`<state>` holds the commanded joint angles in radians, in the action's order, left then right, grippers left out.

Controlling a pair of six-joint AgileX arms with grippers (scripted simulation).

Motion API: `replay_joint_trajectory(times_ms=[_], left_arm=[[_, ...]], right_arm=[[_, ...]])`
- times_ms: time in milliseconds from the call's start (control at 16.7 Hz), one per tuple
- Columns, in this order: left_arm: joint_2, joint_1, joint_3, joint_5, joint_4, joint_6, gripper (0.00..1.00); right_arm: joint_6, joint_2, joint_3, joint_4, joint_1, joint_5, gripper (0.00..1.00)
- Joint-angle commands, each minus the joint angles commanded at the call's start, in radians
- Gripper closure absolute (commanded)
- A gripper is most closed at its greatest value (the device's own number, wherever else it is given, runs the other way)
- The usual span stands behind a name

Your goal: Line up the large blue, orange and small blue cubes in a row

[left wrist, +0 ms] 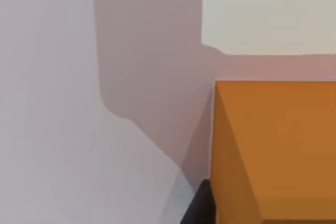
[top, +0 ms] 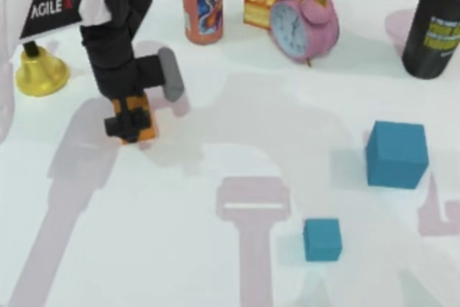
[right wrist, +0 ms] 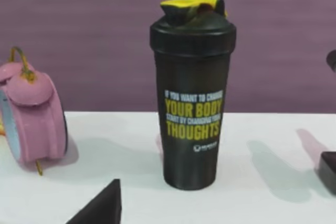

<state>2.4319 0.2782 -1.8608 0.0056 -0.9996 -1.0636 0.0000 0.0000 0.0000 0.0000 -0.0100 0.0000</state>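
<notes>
The orange cube [top: 147,129] sits at the table's left, under my left gripper [top: 131,121], whose black fingers stand on either side of it. In the left wrist view the orange cube [left wrist: 278,145] fills the lower right of the frame, and one dark finger [left wrist: 202,205] lies flat against its side: the gripper is shut on it. The large blue cube [top: 397,154] rests at the right. The small blue cube [top: 321,239] lies nearer the front, left of the large one. My right gripper [right wrist: 216,203] is outside the top view. Its fingers [right wrist: 105,208] show far apart, open and empty.
Along the back stand a gold bell [top: 41,70], a printed can [top: 200,1], a cake-slice toy [top: 259,5], a pink alarm clock [top: 302,19] and a black shaker bottle [top: 433,23]. The right wrist faces the shaker [right wrist: 193,103] and clock [right wrist: 31,114].
</notes>
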Motion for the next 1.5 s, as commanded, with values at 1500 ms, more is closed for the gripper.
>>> replay_joint_trajectory(times_ms=[1500], left_arm=[[-0.091,0.001,-0.16,0.006,-0.249,0.016,1.0]], right_arm=[[0.0,0.0,0.0,0.0,0.0,0.0,0.0]])
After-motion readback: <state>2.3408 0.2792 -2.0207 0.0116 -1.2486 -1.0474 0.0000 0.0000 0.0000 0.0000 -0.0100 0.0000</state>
